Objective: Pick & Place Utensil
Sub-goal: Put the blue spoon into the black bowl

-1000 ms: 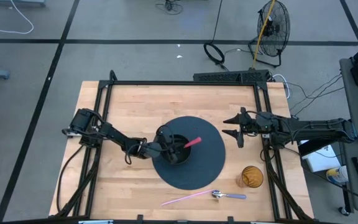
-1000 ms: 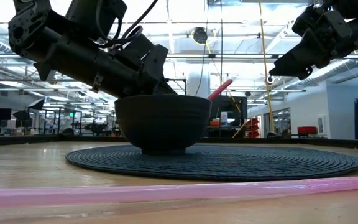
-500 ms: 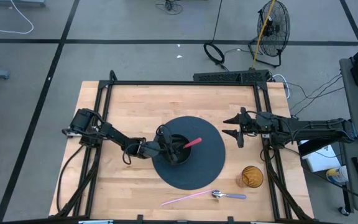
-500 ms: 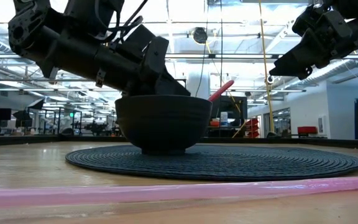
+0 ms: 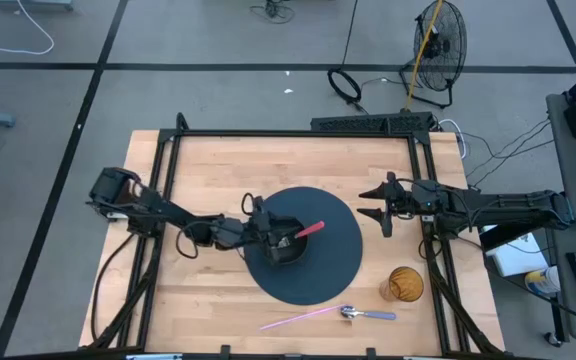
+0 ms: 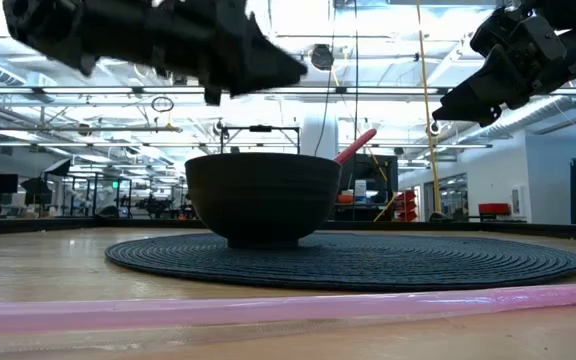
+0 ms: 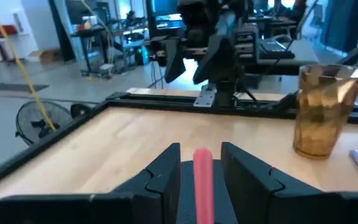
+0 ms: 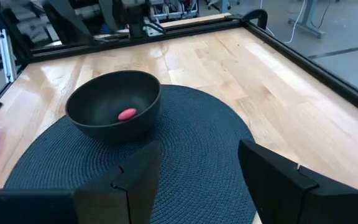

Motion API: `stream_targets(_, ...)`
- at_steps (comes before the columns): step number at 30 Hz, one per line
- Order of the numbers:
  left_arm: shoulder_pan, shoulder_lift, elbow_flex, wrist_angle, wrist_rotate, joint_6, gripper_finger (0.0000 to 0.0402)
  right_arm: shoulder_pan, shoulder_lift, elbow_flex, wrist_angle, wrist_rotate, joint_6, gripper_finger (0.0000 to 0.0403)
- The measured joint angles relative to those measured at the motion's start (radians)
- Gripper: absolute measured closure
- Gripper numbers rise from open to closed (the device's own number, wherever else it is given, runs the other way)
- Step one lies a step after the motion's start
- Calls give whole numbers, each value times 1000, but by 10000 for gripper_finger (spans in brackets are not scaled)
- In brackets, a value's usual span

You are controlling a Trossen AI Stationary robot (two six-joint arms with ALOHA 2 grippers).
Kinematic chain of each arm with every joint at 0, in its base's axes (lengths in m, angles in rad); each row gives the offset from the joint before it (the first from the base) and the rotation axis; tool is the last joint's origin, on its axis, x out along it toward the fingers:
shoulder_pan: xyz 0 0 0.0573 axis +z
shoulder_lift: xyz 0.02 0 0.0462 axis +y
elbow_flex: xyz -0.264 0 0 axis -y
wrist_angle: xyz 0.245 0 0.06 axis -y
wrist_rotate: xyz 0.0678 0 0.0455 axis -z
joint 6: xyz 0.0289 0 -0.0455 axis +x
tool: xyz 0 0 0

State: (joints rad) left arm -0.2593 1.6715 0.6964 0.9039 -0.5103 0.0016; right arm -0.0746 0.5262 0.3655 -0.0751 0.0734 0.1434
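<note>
Pink utensil (image 7: 203,180) in black bowl, below left gripper's (image 7: 202,163) slightly parted fingers (image 7: 166,165).

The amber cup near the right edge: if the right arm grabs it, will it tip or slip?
The cup is tall, narrow and upright, so a sideways nudge would probably tip it. It looks like clear, empty plastic, so likely light and perhaps slick in the jaws. Once tipped, its round wall could let it roll toward the spoon nearby.

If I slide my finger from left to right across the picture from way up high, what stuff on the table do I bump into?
left gripper → black bowl → red utensil → spoon → right gripper → amber cup
</note>
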Motion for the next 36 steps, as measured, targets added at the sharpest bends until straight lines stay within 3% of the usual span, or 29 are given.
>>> stream_targets(3,-14,-74,0,-112,6,28,279,0,-1,15,-1,-25,-32,193)
stream_targets(9,-47,-195,0,-272,5,80,279,28,-1,112,-4,-178,-98,193)
stream_targets(20,-96,-336,-136,-284,15,120,279,242,32,227,-92,-174,-84,193)
stream_targets(28,-98,-346,-273,-81,15,99,279,436,172,328,-261,30,28,193)
stream_targets(36,-98,-347,-282,-63,13,105,279,603,300,512,-497,163,206,193)
